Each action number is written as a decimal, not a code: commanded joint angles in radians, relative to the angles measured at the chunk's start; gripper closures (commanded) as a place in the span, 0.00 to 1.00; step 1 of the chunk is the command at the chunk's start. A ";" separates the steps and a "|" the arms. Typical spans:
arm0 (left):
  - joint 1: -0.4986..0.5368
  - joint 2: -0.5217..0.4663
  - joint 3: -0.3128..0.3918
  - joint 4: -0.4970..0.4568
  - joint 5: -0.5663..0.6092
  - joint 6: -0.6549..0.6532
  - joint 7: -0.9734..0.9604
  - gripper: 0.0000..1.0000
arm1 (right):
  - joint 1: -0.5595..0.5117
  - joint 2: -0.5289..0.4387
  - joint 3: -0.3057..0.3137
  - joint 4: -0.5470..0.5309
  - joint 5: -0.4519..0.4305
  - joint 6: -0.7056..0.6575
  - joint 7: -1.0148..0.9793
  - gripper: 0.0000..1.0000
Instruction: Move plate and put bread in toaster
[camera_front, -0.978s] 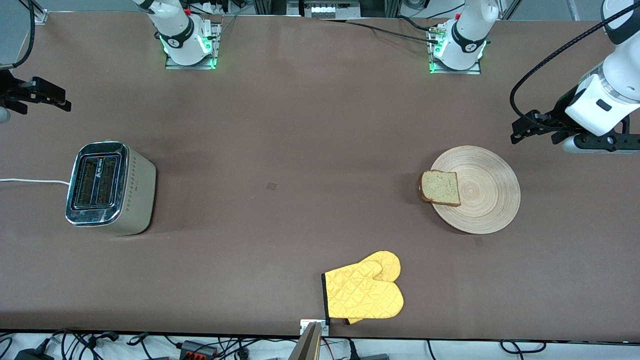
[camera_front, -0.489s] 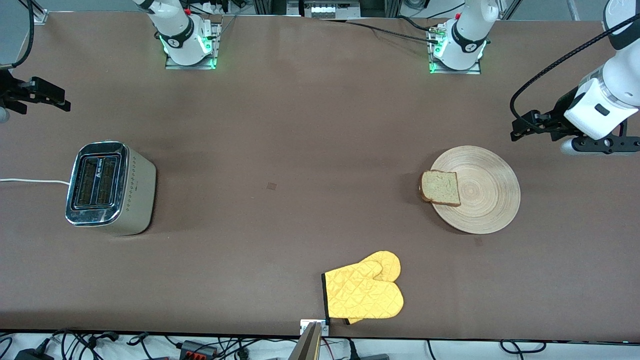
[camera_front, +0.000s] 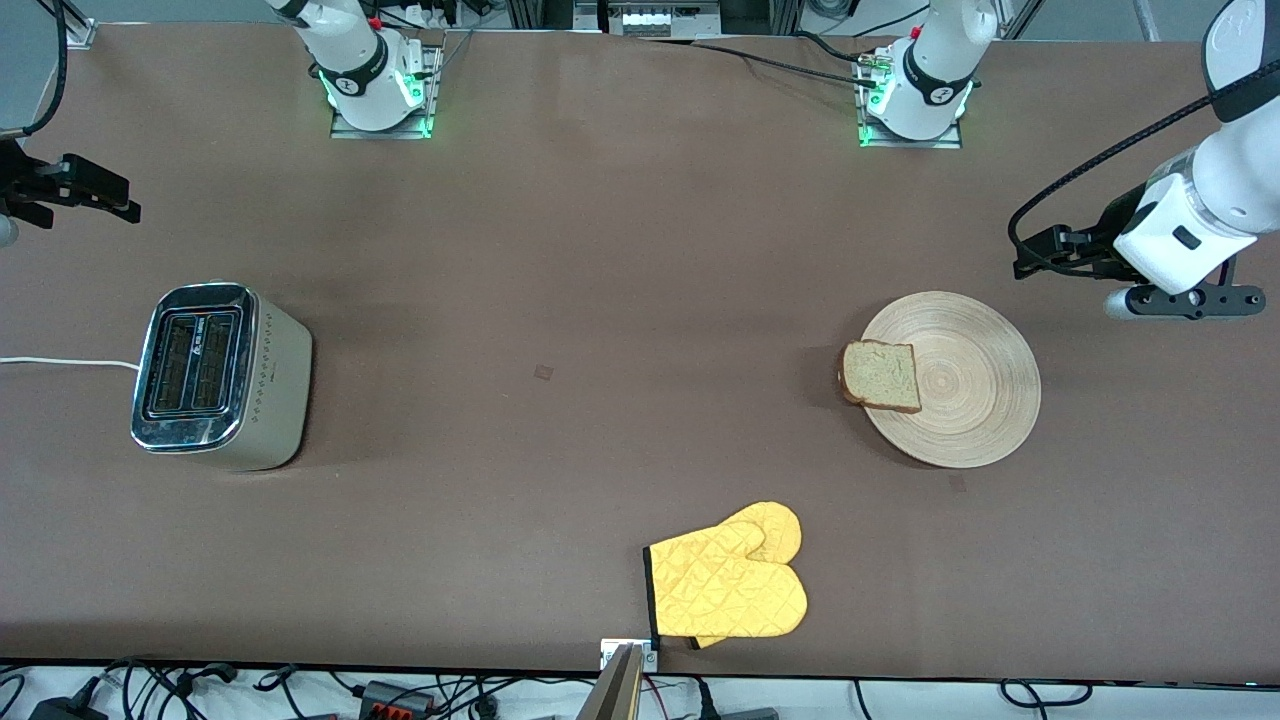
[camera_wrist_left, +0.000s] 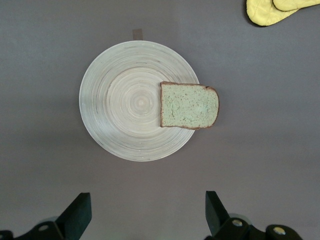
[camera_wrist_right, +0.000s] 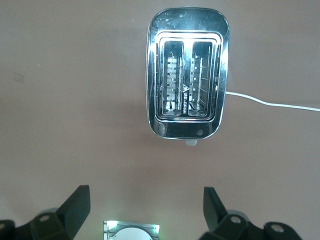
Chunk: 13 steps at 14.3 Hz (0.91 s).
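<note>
The light-wood plate lies toward the left arm's end of the table. The bread lies flat on the plate's rim, on the side toward the toaster, overhanging slightly. The toaster stands at the right arm's end, both slots empty. My left gripper hangs open and empty in the air over bare table beside the plate; its wrist view shows the plate and bread past the gripper. My right gripper waits open and empty, high beside the toaster, as its wrist view shows.
A yellow oven mitt lies near the table's front edge, nearer to the camera than the plate. The toaster's white cord runs off the right arm's end of the table. The arm bases stand along the far edge.
My left gripper has shifted slightly toward the right arm's end of the table, still open. The plate, bread, toaster and right arm have not moved.
</note>
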<state>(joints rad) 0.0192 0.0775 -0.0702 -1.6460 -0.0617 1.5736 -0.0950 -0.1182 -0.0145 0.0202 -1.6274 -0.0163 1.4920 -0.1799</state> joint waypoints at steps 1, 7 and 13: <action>0.069 0.114 0.009 0.086 -0.010 -0.035 0.043 0.00 | -0.009 0.005 0.003 0.017 -0.001 -0.006 -0.023 0.00; 0.330 0.300 0.007 0.097 -0.249 -0.023 0.226 0.00 | -0.009 0.007 0.003 0.017 -0.001 -0.004 -0.021 0.00; 0.487 0.493 0.007 0.120 -0.518 0.075 0.616 0.00 | -0.009 0.007 0.001 0.017 0.001 -0.004 -0.020 0.00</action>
<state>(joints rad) 0.4739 0.5053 -0.0522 -1.5729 -0.5101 1.6444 0.4173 -0.1186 -0.0138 0.0185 -1.6273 -0.0163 1.4920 -0.1800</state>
